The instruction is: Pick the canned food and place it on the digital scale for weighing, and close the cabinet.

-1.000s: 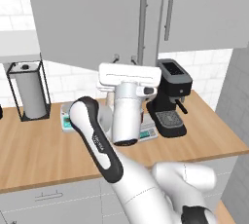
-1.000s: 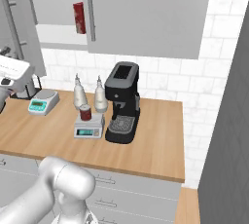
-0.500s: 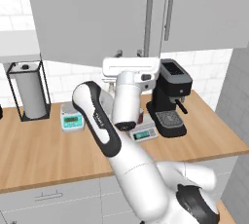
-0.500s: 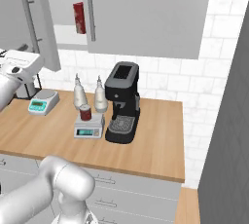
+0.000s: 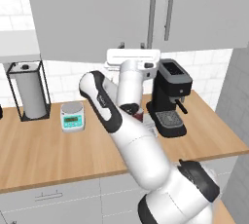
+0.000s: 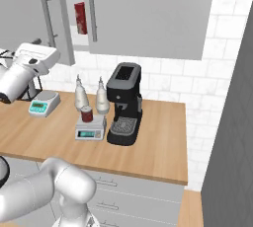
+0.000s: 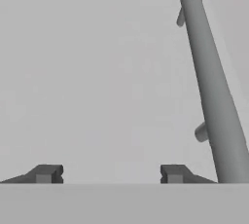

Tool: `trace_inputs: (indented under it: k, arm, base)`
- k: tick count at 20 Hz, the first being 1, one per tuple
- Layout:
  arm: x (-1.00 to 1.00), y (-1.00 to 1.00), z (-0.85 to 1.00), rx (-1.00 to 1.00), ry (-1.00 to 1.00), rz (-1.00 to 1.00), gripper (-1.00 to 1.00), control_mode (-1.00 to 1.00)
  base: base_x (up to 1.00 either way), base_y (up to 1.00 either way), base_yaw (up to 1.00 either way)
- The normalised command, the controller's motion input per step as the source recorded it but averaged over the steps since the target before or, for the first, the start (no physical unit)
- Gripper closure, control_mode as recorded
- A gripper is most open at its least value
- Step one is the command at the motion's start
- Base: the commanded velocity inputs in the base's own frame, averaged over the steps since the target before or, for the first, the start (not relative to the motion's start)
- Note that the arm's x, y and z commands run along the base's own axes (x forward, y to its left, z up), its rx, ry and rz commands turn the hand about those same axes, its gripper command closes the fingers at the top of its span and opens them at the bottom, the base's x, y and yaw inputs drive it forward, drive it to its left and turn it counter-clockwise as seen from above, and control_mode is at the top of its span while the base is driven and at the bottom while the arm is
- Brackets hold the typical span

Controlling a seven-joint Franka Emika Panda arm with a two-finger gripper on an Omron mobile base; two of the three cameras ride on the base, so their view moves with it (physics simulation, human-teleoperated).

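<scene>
Your canned food [image 6: 87, 114] already sits on the digital scale [image 6: 91, 128], just left of the coffee machine [image 6: 124, 104], so what's left is the cabinet [image 7: 97, 72]. Its open door fills the space straight ahead of your fingers [image 7: 44, 174], which are spread with nothing between them. The door's upright bar handle [image 7: 209, 86] runs lengthwise just to their right.

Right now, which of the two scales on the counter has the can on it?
The rectangular digital scale beside the coffee machine carries the canned food on its square platform. The other scale, with the round platform, sits farther left and carries nothing.
</scene>
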Motion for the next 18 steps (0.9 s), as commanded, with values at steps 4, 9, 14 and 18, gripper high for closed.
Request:
trace_inputs:
  k: [4, 9, 14, 18]
  arm:
    - [0.69, -0.27, 0.00, 0.01, -0.10, -0.02, -1.00, -1.00]
    - [0.59, -0.27, 0.00, 0.00, -0.13, -0.13, -1.00, -1.00]
    - [0.65, -0.07, 0.00, 0.00, -0.10, -0.17, -1.00, -1.00]
    - [0.94, -0.05, -0.22, 0.00, -0.06, -0.12, -1.00, -1.00]
  base:
    - [0.00, 0.00, 0.00]
    - [0.00, 0.00, 0.00]
    - [0.00, 0.00, 0.00]
    - [0.00, 0.00, 0.00]
